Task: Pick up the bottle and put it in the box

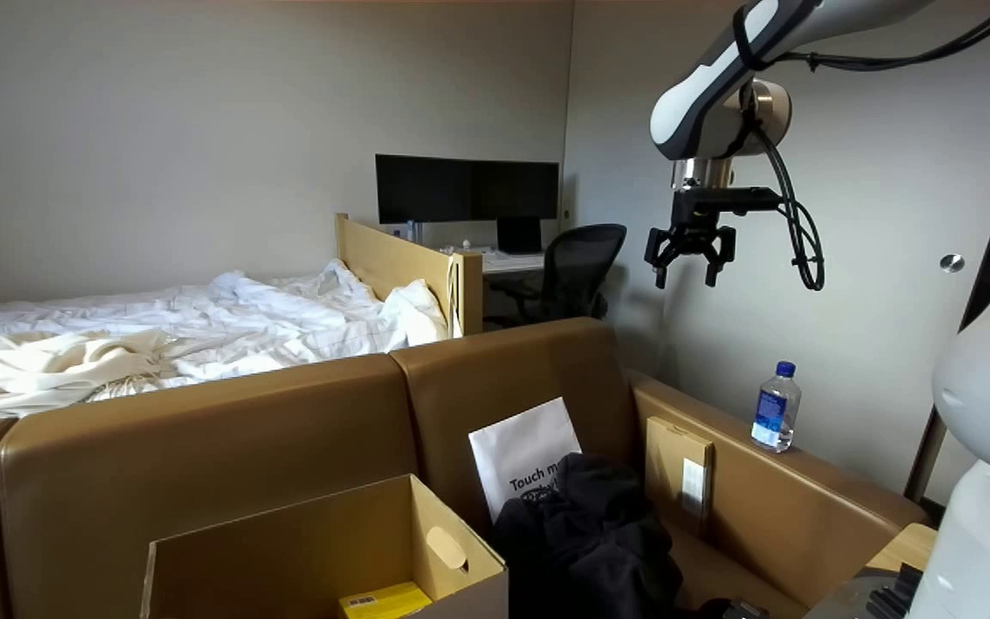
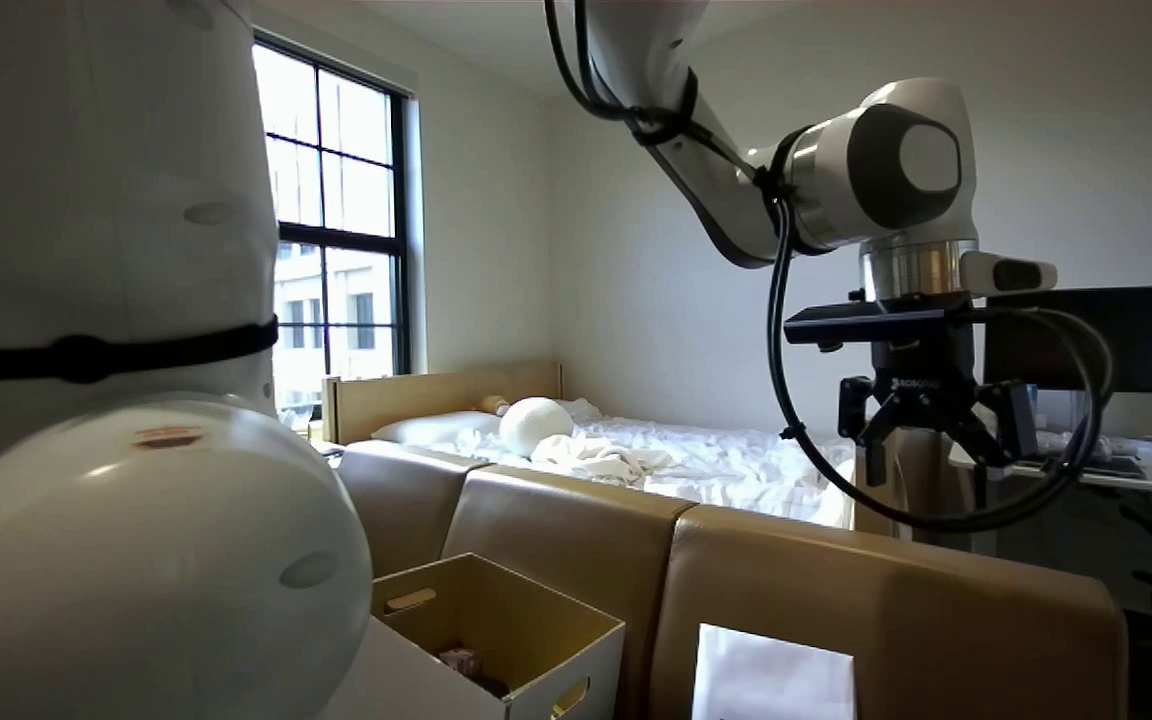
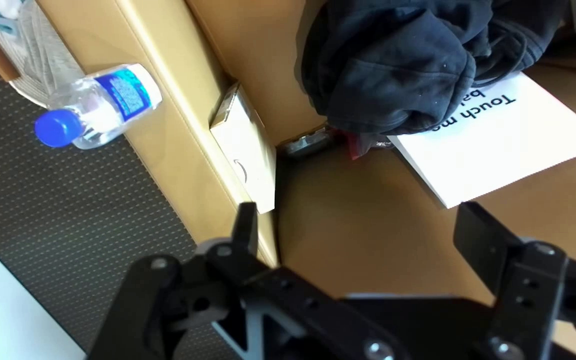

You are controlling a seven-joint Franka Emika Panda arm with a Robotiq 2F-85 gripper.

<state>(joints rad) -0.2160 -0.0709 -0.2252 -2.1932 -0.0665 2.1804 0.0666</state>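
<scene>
Bottle (image 1: 776, 408) is seen upright on sofa arm (image 1: 804, 516) in an exterior view, gripper (image 1: 686, 275) held higher at bottle's 11 o'clock, spread wide, nothing gripped, and box (image 1: 289, 546) placed between 8 and 9 o'clock, yellow item (image 1: 385, 600) seen inside.

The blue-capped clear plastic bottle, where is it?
In an exterior view, the bottle stands upright on the brown sofa armrest at picture right, near the flat tan cardboard package.

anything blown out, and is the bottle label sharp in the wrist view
In an exterior view, the window is nearly white in its upper half; in the wrist view, the bottle stands out clearly, but the label is too soft to read.
</scene>
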